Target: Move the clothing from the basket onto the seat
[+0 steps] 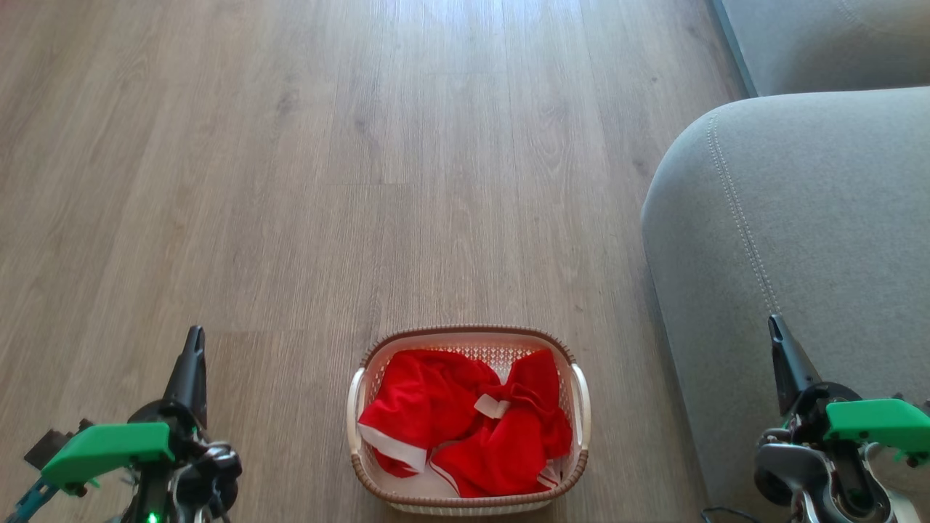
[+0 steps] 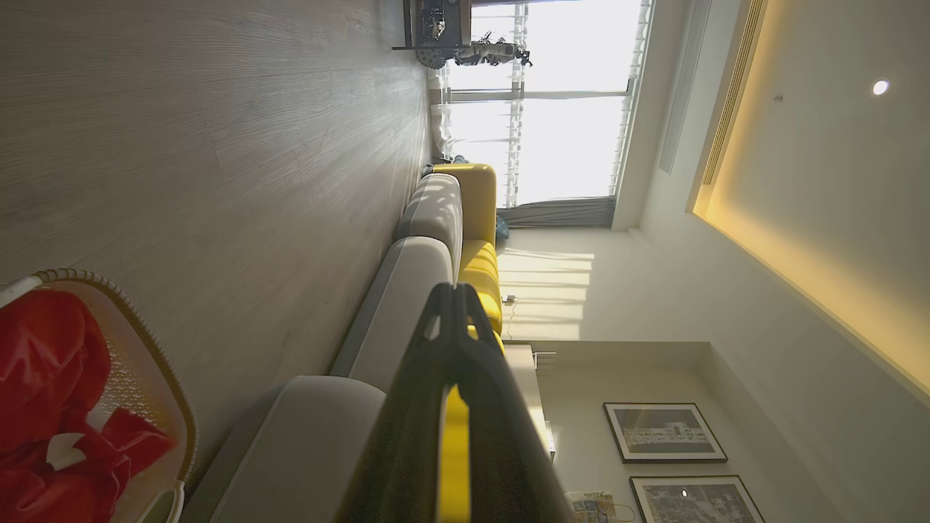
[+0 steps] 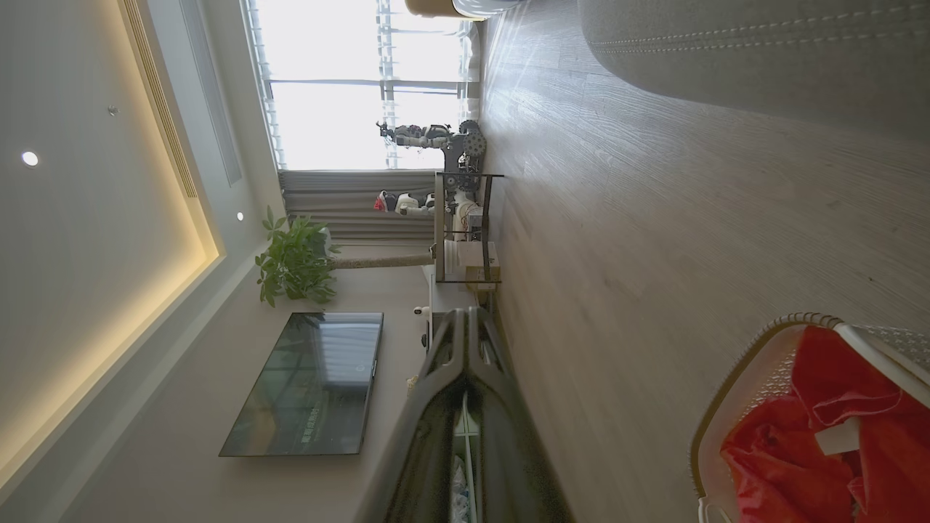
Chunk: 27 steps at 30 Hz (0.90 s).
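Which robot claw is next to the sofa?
The right gripper: in the head view it shows against the grey seat. The left gripper is over wood floor, on the other side of the basket.

Nothing legible. The white label (image 1: 492, 405) on the clothing (image 1: 436, 407) looks blank; characters on the lower-left television screen (image 3: 305, 383) and print on a paper (image 2: 592, 503) are too small to read.

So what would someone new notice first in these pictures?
The red clothing heaped in the white basket, low centre of the head view on the wood floor. The grey seat bulks at the right. The left gripper and right gripper sit shut in the bottom corners.
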{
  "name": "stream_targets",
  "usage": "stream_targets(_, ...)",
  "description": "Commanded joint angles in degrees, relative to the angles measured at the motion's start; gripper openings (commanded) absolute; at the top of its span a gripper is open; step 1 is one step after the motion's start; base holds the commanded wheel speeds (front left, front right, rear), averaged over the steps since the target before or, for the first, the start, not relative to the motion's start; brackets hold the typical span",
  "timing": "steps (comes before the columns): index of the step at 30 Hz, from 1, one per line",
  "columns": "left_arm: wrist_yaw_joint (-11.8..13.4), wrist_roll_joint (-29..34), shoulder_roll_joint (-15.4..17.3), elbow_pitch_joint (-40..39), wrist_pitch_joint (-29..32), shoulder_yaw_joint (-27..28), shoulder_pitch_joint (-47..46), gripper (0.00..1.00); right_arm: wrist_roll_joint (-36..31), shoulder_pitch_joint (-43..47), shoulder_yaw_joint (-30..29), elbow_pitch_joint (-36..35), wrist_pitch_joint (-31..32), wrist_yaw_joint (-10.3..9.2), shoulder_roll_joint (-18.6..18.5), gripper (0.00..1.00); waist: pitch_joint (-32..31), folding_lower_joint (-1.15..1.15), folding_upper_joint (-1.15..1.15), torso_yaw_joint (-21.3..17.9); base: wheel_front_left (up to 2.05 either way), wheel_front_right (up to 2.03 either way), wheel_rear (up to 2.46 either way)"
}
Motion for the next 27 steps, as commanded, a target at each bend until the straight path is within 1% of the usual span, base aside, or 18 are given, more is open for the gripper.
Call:
stream_targets(1,-0.4,-0.3,0.5,-1.6,0.1,1.9,-3.1,0.00,0.4,-3.4,1.1,-2.0,0.4,0.48,0.0,0.00,0.0,0.00,0.00,0.0,0.00,0.00,0.00)
stream_targets(27,-0.4,-0.3,0.5,-1.6,0.1,1.9,-3.1,0.00,0.4,-3.4,1.1,-2.0,0.4,0.48,0.0,0.00,0.0,0.00,0.00,0.0,0.00,0.00,0.00)
